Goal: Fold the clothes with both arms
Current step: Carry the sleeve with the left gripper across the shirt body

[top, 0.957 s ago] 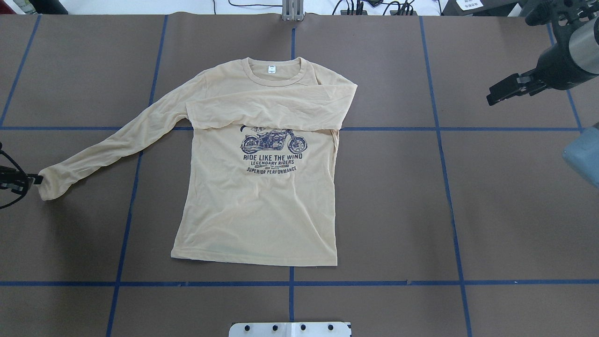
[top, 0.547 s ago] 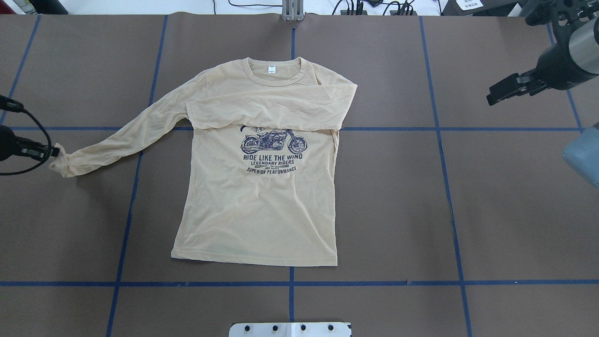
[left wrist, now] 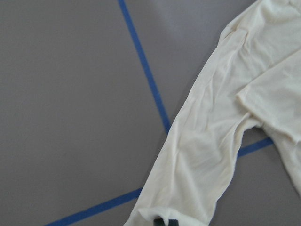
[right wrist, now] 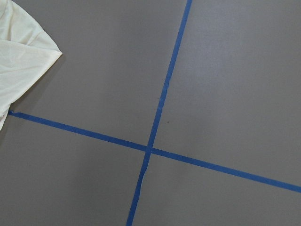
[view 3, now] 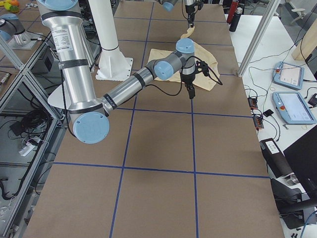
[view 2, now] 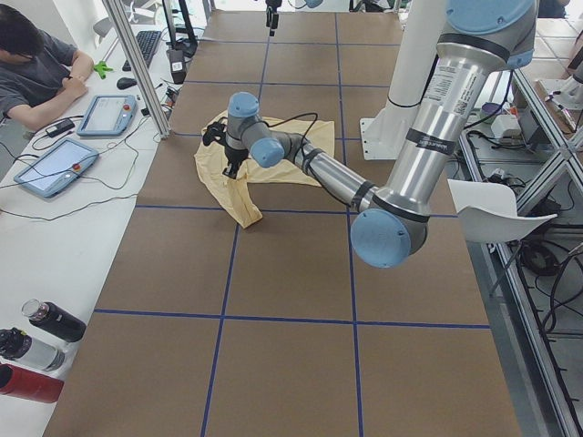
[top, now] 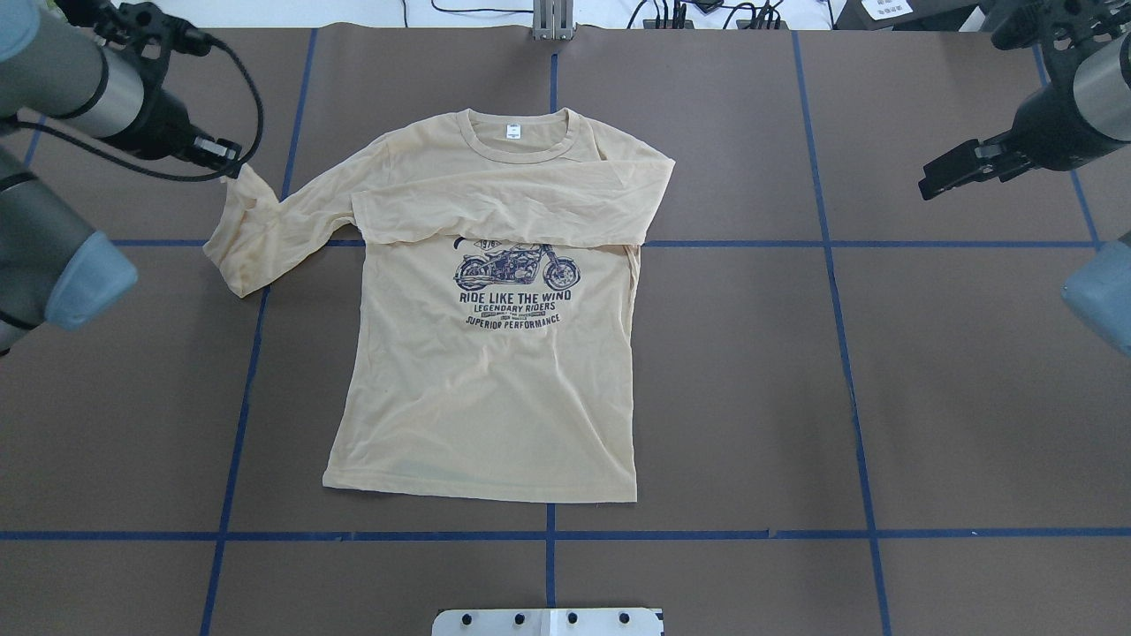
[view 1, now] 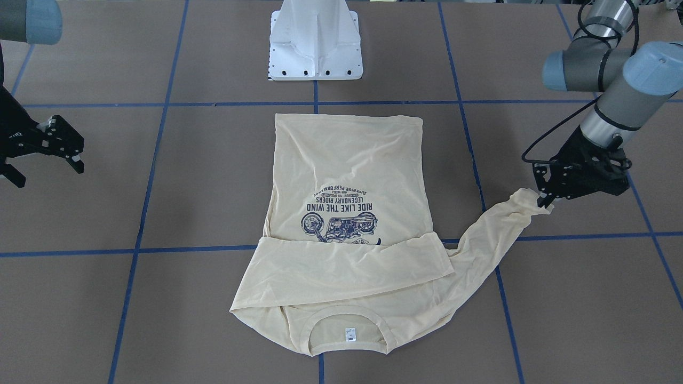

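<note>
T-shirt (top: 486,397) on taped table (top: 795,397), left fingers (top: 225,157) pinching cuff (view 1: 531,201), pedestal (view 1: 316,48) beyond hem (top: 482,490)

You're in a robotics lab: brown table (top: 972,397) gridded with blue tape (top: 707,534), white arm pedestal (view 1: 315,42) at 12 o'clock in the front-facing view, teach pendants (view 2: 56,167) at 9 o'clock in the left view.

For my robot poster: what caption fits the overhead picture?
The left gripper holds up a sleeve of the cream T-shirt; the right gripper hangs open, apart.
</note>
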`<state>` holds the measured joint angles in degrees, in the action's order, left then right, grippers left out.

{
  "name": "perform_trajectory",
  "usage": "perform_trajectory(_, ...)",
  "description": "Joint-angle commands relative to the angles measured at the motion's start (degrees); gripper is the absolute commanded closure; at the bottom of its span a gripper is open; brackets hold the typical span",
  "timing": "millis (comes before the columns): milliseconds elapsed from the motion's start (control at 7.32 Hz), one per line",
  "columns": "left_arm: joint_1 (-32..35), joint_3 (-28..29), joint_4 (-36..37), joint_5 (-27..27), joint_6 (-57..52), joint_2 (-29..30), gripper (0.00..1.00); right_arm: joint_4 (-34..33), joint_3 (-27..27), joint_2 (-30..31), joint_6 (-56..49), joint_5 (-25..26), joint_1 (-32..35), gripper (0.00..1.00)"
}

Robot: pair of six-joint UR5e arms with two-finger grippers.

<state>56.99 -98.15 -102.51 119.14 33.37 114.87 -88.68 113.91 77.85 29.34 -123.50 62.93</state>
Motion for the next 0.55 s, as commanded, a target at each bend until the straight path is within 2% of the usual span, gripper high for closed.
perform_trajectory(0,-0.4,0.6,9.6,0.0,0.7,10.3,1.0,0.0,0.0,0.0,-0.1,0.0,0.0,0.0)
perform_trajectory(137,-0.6,2.2,9.6,0.0,5.3,13.9,1.0,0.0,0.0,0.0,0.0,0.0,0.0,0.0)
perform_trajectory(410,-2.8,8.9,9.6,0.0,7.6,22.5,1.0,0.0,0.1,0.0,0.0,-0.1,0.1,0.0)
